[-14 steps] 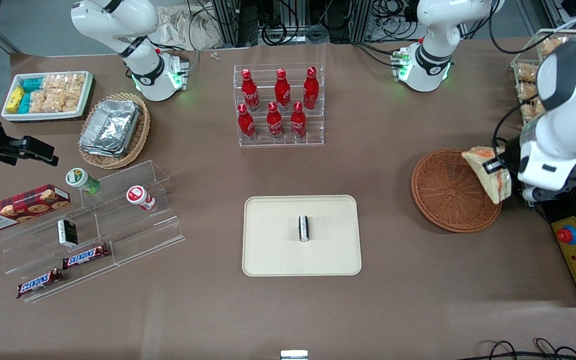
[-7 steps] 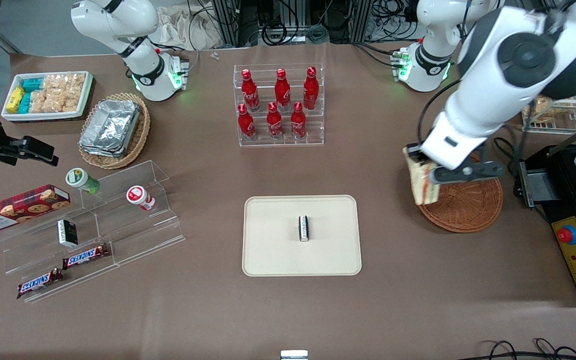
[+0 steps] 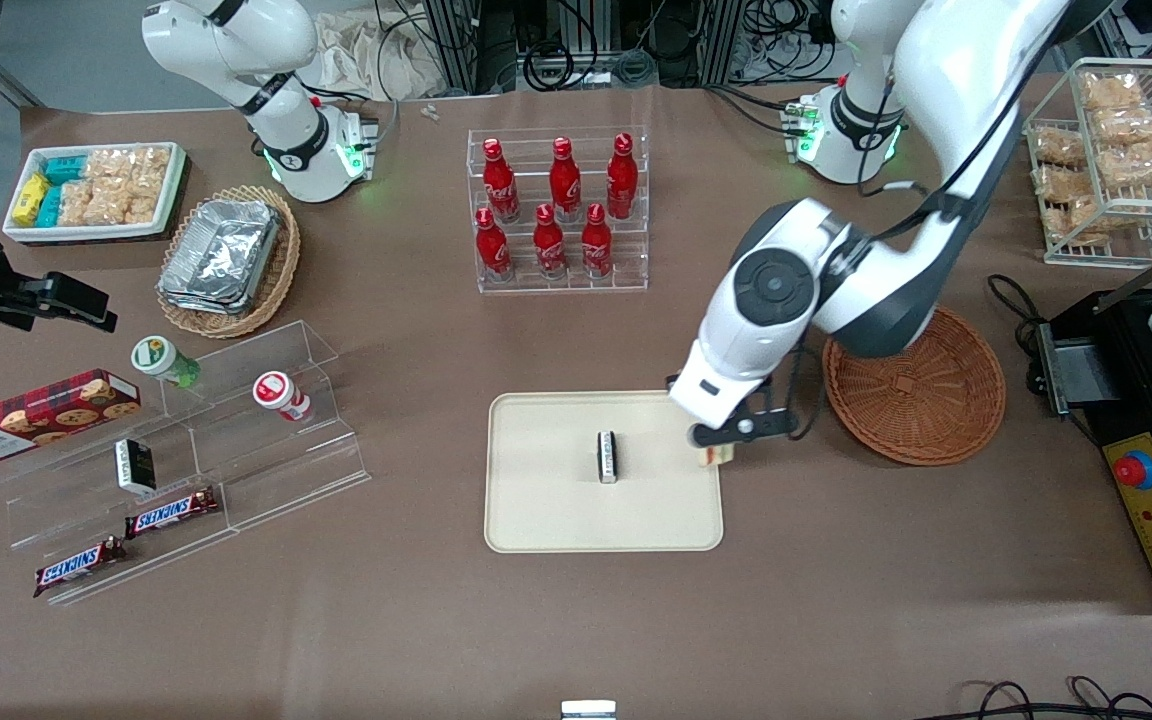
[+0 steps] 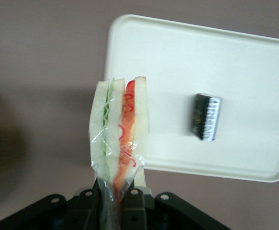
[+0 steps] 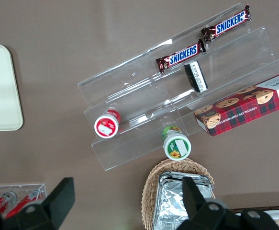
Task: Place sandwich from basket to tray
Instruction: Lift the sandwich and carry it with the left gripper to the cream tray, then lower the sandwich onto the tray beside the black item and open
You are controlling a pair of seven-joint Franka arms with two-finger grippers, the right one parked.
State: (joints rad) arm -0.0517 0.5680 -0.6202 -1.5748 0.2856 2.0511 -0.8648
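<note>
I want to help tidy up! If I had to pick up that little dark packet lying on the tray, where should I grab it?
Pinch the little dark packet across its two long sides, coming straight down from above. It lies flat on the tray with bare tray around it, and it is narrow. Mind the hand, which holds the sandwich over the tray's edge nearest the basket.

Six red cola bottles (image 3: 556, 205) are counted in the clear acrylic rack (image 3: 561, 275). Two Snickers bars (image 3: 171, 514), two round lidded cups (image 3: 164, 360) and one red plaid cookie box (image 3: 36, 415) are recorded. One gripper (image 3: 721, 455) is listed above the cream-beige rectangular tray (image 3: 556, 520).
</note>
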